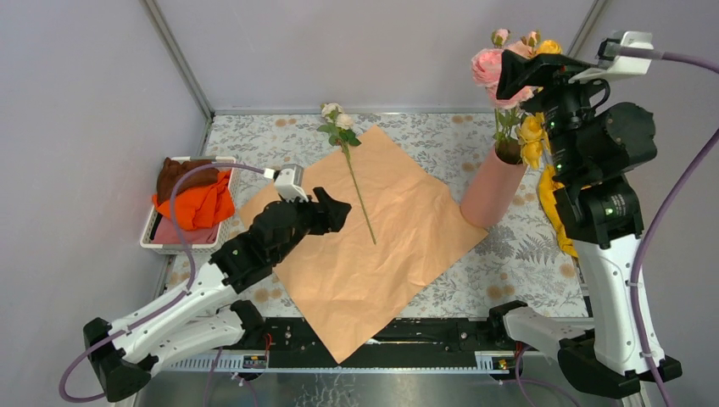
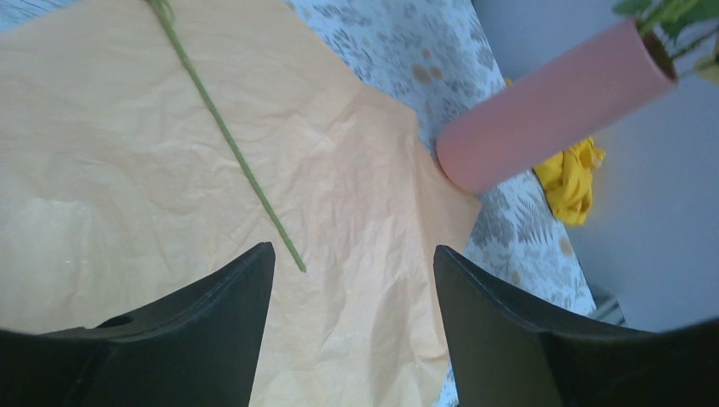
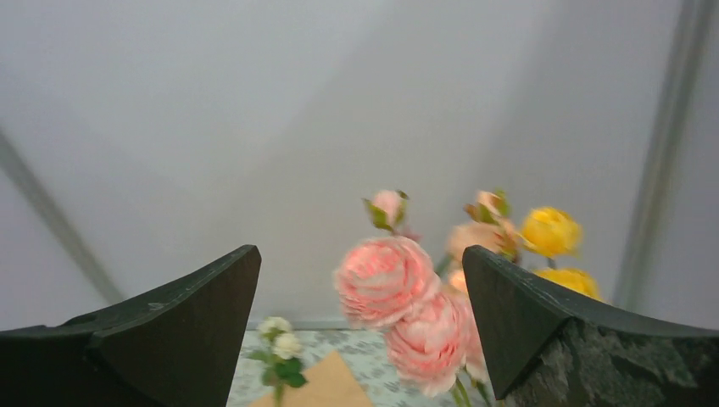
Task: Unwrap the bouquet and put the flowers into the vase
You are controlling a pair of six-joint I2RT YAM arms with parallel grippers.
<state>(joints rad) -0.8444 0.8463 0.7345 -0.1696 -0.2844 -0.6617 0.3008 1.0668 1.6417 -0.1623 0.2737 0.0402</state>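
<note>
The bouquet is undone: its peach wrapping paper (image 1: 373,246) lies flat on the table. One white-bloomed flower (image 1: 356,191) rests on the paper, its stem (image 2: 229,140) running toward my left gripper. The pink vase (image 1: 492,191) stands at the paper's right corner and holds pink and yellow flowers (image 1: 487,66). My left gripper (image 1: 335,210) hovers open and empty over the paper's left part (image 2: 353,250). My right gripper (image 1: 509,78) is raised beside the blooms, open, with the pink blooms (image 3: 386,280) seen between its fingers but not pinched.
A white tray (image 1: 153,237) at the left holds orange and brown cloths (image 1: 199,203). A yellow cloth (image 1: 551,203) lies to the right of the vase by the right arm. Grey walls close in the floral table on three sides.
</note>
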